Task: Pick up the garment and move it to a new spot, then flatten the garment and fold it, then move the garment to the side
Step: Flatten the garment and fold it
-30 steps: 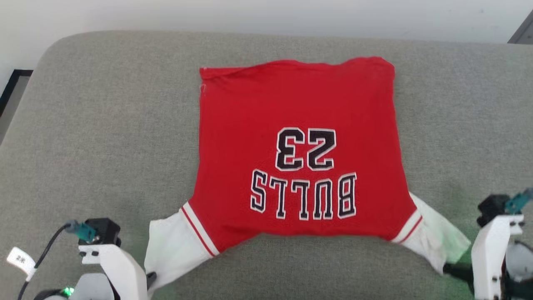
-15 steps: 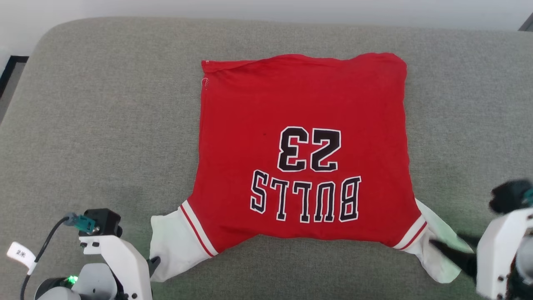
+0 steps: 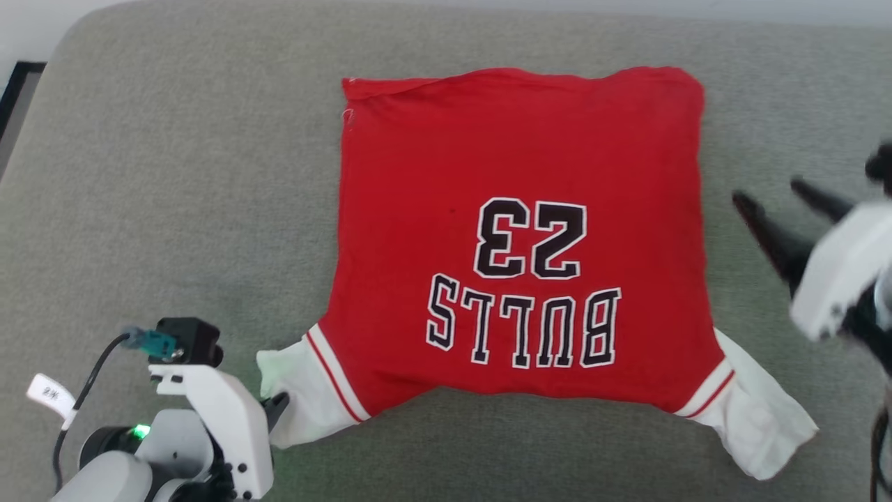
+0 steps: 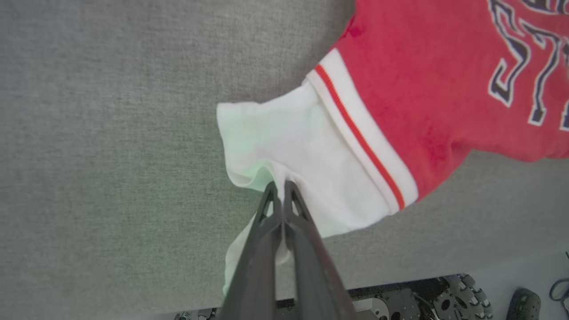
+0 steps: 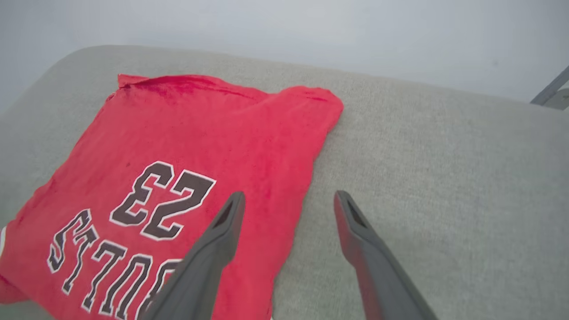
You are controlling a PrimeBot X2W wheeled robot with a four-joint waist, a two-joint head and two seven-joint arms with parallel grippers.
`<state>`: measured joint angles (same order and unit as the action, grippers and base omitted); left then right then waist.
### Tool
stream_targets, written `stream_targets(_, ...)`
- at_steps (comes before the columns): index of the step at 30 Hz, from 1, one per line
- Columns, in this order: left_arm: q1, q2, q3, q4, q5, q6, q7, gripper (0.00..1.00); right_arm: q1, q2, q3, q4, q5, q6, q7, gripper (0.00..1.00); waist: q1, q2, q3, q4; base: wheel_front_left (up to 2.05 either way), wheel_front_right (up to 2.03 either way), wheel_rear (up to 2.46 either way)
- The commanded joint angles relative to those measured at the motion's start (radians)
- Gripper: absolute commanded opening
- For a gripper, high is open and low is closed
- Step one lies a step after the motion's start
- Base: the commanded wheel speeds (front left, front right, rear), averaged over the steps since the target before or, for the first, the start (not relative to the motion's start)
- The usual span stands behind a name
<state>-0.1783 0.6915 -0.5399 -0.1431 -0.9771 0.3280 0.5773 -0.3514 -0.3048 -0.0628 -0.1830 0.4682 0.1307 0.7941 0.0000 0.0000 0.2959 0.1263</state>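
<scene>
The garment (image 3: 516,237), a red jersey with "BULLS 23" facing up and upside down to me, lies spread on the grey cushion (image 3: 174,174). Its white sleeves point toward me at both near corners. My left gripper (image 3: 279,403) is shut on the left white sleeve (image 4: 302,146), with the cloth pinched at the tips of my left gripper (image 4: 279,186). My right gripper (image 3: 766,192) hovers open beside the garment's right edge, apart from the cloth. The right wrist view shows my right gripper (image 5: 289,196) spread above that edge of the garment (image 5: 200,129). The right sleeve (image 3: 759,425) lies loose.
The grey cushion has bare fabric left and right of the shirt. A pale wall runs behind its far edge. A dark frame (image 3: 17,90) sits past the far left corner. A cable with a white tag (image 3: 49,394) hangs from my left wrist.
My right gripper opened, let go of the right sleeve and rose away toward the garment's right side. The left gripper keeps its hold. The head camera has shifted.
</scene>
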Motion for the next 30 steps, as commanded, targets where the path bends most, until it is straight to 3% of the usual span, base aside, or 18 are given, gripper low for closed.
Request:
stream_targets(1,-0.023,-0.009,-0.006,-0.001,0.011,-0.008,0.002,0.0,-0.059,-0.008,0.008,0.061,-0.013,0.0,-0.036,1.0,0.0,0.0,0.014,0.02,0.0,0.0,0.0)
stream_targets(9,-0.078,-0.041,-0.036,0.009,0.029,-0.032,0.012,0.0,-0.298,-0.068,0.074,0.39,-0.045,0.0,-0.092,1.0,0.0,0.0,0.056,0.083,0.0,0.0,0.0)
stream_targets(17,-0.129,-0.087,-0.067,0.041,0.033,-0.065,0.008,0.0,-0.526,-0.128,0.111,0.732,-0.095,0.0,-0.075,1.0,0.0,0.0,0.111,0.159,0.0,0.0,0.0)
stream_targets(23,-0.159,-0.118,-0.08,0.077,0.031,-0.092,0.002,0.0,-0.639,-0.116,0.093,0.933,-0.118,0.0,-0.043,1.0,0.0,0.0,0.15,0.206,0.0,0.0,0.0)
stream_targets(29,-0.185,-0.145,-0.089,0.118,0.024,-0.114,-0.006,0.0,-0.646,-0.064,0.088,1.153,-0.132,0.0,0.082,1.0,0.0,0.0,0.166,0.227,0.0,0.0,0.0)
stream_targets(30,-0.187,-0.146,-0.089,0.124,0.025,-0.114,-0.007,0.0,-0.645,-0.06,0.101,1.166,-0.136,0.0,0.096,0.49,0.0,0.0,0.166,0.227,0.0,0.0,0.0)
